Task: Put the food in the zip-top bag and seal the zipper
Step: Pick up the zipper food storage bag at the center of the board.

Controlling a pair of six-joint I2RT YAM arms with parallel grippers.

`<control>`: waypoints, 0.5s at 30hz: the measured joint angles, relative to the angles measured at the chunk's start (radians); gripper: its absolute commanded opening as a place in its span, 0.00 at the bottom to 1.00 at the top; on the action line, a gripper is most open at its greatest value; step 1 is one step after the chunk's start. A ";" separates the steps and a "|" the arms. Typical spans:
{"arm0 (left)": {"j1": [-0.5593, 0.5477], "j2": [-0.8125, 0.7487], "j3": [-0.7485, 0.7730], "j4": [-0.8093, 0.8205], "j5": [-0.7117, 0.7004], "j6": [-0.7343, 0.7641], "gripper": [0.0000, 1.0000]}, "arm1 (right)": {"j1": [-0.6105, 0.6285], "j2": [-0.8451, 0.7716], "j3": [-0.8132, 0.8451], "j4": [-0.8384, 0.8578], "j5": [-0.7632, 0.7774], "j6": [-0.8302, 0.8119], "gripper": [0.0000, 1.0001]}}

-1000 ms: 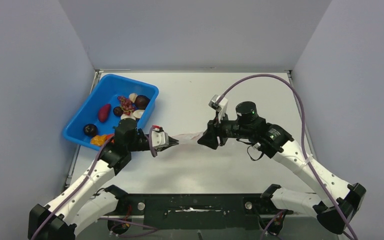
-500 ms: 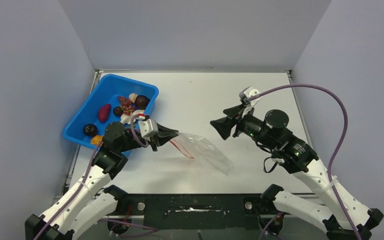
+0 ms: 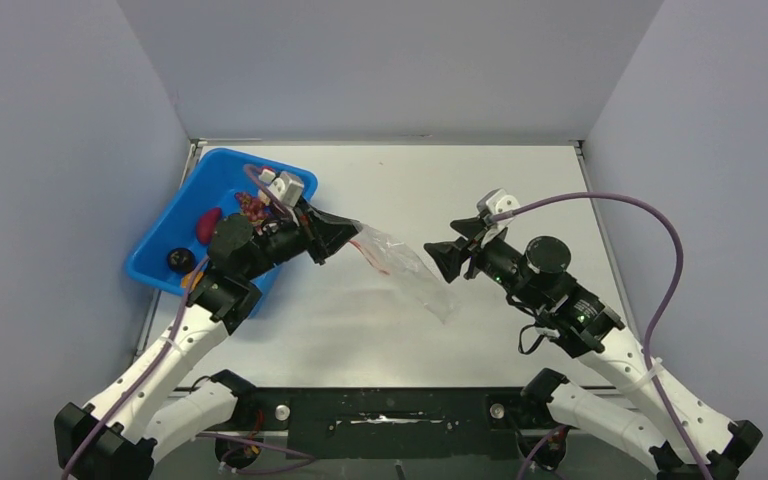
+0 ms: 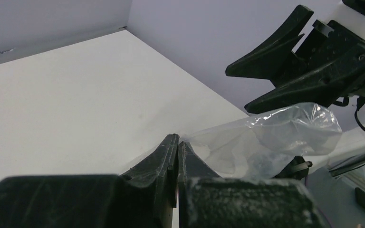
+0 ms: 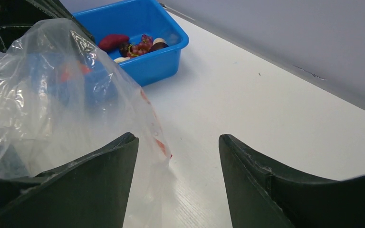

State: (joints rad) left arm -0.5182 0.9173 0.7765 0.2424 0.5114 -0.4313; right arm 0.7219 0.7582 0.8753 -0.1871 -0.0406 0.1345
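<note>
Blue bin [image 3: 222, 178]: rectangular plastic, set askew at far-left corner of white worktop [image 3: 460, 185]. Worktop stretches right of bin. Pale lavender walls [image 3: 390, 60] behind bin, also left and right. Black base plate [image 3: 390, 415] well nearer than bin.

left gripper [image 3: 353, 227] clamped, right gripper [image 3: 432, 262] spread

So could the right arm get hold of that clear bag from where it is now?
Probably yes. The right fingers stand open and aimed at the zip-top bag, which hangs from the shut left fingers just in front of them. Nothing sits between them.
</note>
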 measured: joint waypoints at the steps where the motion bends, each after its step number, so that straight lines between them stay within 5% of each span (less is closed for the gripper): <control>1: 0.000 0.011 0.013 0.000 -0.008 -0.031 0.00 | 0.001 0.006 -0.002 0.006 0.001 -0.004 0.63; 15: 0.001 0.076 0.040 -0.174 -0.200 -0.218 0.00 | 0.130 0.117 0.102 0.010 0.122 -0.081 0.64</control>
State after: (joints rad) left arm -0.5171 0.9928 0.8162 0.0689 0.3119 -0.6495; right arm 0.8524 0.8749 0.9775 -0.1768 0.0818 0.0536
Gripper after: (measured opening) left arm 0.009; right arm 0.640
